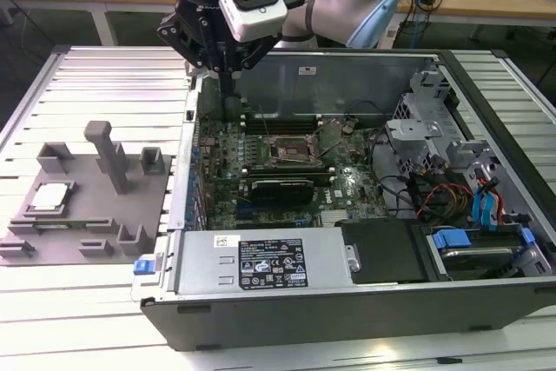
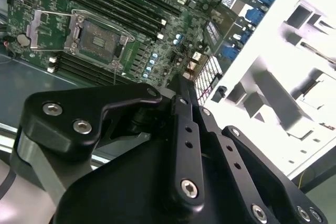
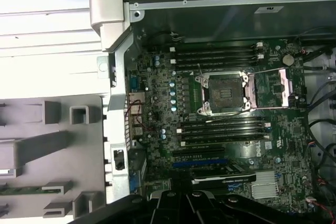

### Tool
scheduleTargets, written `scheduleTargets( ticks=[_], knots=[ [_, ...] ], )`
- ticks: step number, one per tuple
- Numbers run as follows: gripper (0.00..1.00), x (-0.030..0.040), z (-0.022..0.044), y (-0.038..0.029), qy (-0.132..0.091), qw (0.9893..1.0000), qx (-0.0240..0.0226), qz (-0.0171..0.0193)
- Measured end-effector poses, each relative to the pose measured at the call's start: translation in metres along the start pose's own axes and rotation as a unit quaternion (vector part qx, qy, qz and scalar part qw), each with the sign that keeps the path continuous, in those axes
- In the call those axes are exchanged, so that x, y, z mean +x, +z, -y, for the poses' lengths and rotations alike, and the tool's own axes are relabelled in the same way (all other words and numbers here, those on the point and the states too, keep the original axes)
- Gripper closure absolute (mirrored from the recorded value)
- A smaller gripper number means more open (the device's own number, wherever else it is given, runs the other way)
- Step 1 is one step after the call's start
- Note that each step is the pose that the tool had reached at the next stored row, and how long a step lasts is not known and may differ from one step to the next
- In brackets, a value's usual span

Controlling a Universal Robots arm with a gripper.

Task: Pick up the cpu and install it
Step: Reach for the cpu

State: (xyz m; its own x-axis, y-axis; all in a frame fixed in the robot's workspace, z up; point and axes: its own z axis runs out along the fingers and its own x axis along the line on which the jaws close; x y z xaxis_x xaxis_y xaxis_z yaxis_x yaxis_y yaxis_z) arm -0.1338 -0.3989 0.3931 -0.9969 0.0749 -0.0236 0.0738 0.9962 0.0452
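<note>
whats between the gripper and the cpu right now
In the exterior view, a grey upright post and the case wall stand between the gripper and the cpu.

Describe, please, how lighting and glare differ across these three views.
Exterior view: even light, with the cpu bright on its grey fixture. Second wrist view: the fixture is washed out nearly white, while the gripper is a dark mass before it. First wrist view: the ribbed table glares pale; the motherboard is dimmer but evenly lit.
</note>
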Motion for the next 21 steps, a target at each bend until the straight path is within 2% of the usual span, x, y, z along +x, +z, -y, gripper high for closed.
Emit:
scheduleTargets(
  ticks=[15, 21],
  knots=[
    [0.89, 0.0248, 0.0018, -0.0007, 0.000, 1.0000, -0.0001, 0.0006],
    [0.89, 0.0300, 0.0022, -0.0009, 0.000, 1.0000, 0.0000, 0.0007]
  ],
)
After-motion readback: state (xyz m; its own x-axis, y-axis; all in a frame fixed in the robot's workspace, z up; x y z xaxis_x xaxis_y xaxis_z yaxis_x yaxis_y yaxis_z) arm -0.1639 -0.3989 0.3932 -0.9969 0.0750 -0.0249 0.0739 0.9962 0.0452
